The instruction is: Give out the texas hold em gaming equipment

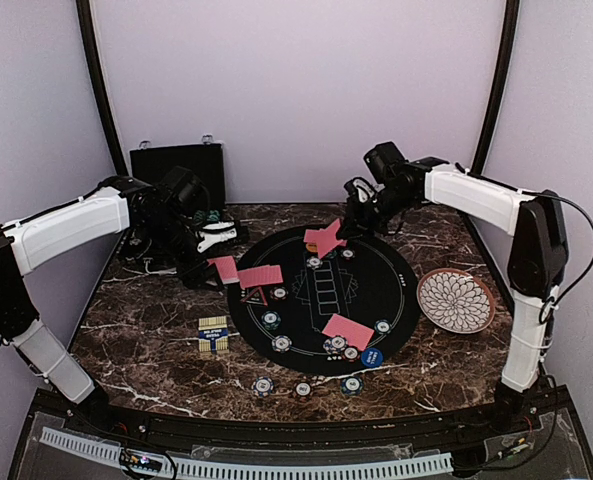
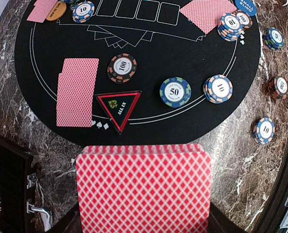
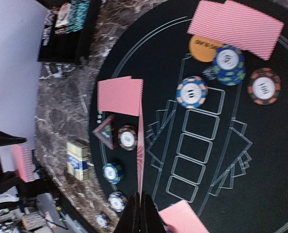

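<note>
Now: clamping red-backed deck (image 2: pixel 144 189) in left fingers (image 2: pixel 68 223), toward counter's (image 1: pixel 156 330) left edge | pinching one card (image 1: pixel 324 238) tight in right fingers (image 3: pixel 133 219), near counter's far edge | thin, light, slick, bendy; likely best gripped flat-faced near short edge

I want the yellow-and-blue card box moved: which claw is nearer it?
Left. The left claw hangs just beyond the card box, gripping red cards; the right claw is across the mat, at its far edge.

marble table (image 1: pixel 146 330) | on it: black mat (image 1: pixel 396 280), plate (image 1: pixel 456 300), case (image 1: pixel 176 160), chips (image 1: pixel 263 385)
</note>
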Controlling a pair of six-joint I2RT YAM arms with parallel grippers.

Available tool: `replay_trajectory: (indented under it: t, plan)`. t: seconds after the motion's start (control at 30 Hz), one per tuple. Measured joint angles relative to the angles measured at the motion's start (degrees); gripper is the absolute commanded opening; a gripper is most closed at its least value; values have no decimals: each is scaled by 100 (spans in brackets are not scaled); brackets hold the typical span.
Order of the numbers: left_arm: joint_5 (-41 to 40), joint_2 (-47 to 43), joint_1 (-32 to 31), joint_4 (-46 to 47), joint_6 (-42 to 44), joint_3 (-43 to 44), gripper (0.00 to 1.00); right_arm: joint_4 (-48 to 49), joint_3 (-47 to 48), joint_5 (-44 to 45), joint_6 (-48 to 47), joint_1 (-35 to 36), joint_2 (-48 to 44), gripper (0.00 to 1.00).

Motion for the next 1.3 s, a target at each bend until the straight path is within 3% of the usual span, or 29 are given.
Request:
replay_trajectory:
  t: [0.3,0.5,0.63,0.97,1.17,1.3]
  plan:
    - [-4,0,0,0,0,0,0,-1687,1189,3080,-835,190,431,0]
    - [-4,0,0,0,0,0,0,-2459,1878,5025,-1056,887,1259,0]
    - [-4,0,0,0,0,0,0,-2822,2212,5812,-1132,1327,1882,0]
    - [-4,0,0,-2,0,0,0,-3136,3021,6203,-1130,1729,2776,0]
    - [2,0,0,-2,0,0,0,-3040,3171,5700,-1005,1810,3005,16]
    - [2,0,0,-4,0,0,0,-2953,3239,5268,-918,1818,3071,20]
